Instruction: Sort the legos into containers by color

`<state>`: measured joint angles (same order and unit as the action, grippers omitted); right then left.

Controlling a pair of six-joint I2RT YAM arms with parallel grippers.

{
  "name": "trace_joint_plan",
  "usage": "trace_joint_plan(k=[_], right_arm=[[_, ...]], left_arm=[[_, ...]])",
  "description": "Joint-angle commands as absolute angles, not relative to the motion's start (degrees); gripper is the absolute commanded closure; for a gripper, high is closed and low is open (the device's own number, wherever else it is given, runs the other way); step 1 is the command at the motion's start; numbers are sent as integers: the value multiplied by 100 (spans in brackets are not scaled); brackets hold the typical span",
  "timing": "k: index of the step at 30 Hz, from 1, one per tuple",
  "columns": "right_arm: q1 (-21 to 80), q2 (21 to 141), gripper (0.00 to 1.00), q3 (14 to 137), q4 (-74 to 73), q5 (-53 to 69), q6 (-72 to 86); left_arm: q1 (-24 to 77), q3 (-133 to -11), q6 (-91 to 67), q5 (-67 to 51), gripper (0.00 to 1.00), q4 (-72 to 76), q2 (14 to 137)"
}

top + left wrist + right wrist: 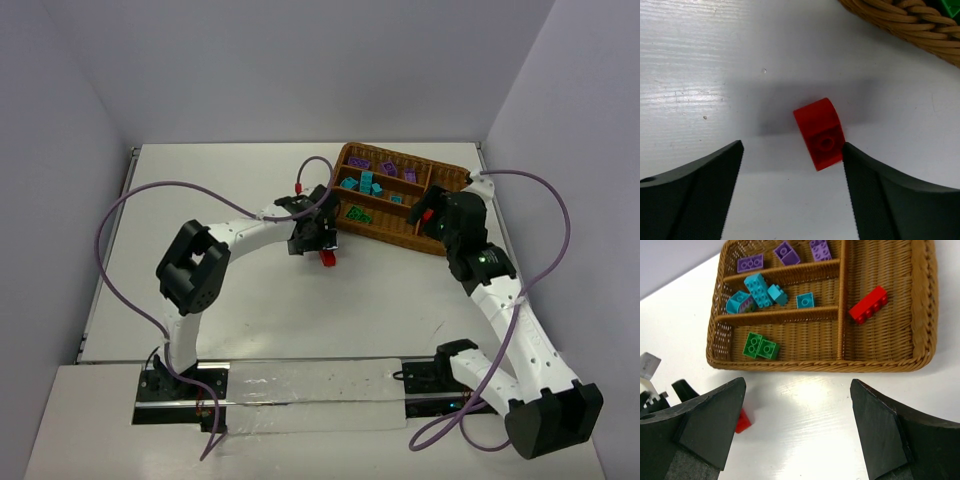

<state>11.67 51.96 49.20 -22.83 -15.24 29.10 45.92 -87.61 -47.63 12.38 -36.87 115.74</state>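
Note:
A small red lego [821, 132] lies on the white table just in front of the wicker tray [388, 234]. My left gripper [791, 147] is open and low over it; the brick sits between the fingers, against the right fingertip [850, 155]. In the top view the left gripper [318, 243] is right above this brick [327, 258]. My right gripper [798, 385] is open and empty, hovering at the tray's near rim [820, 365]. The tray holds purple legos [787, 252], teal legos [760, 290], two green legos [760, 346] and a long red lego [868, 304] in the wider section.
The tray's woven rim [900, 22] is close beyond the left gripper. The loose red lego also shows at the left of the right wrist view [742, 421], beside the left gripper's parts. Walls enclose the table at the back and sides.

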Motion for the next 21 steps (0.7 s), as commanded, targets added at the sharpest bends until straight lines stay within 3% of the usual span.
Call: trace_joint_plan(k=[1, 11, 21], right_arm=[[1414, 5335, 7, 4983, -2241, -1796, 2936], [2510, 5934, 8, 4801, -1902, -1612, 2772], [3827, 8391, 6, 5578, -1972, -1141, 1804]], left_arm=[[4623, -8876, -4702, 1300, 8, -3734, 11455], [4189, -8859, -4440, 2160, 9, -4549, 9722], [2116, -7963, -3992, 2284, 9, -4836, 7625]])
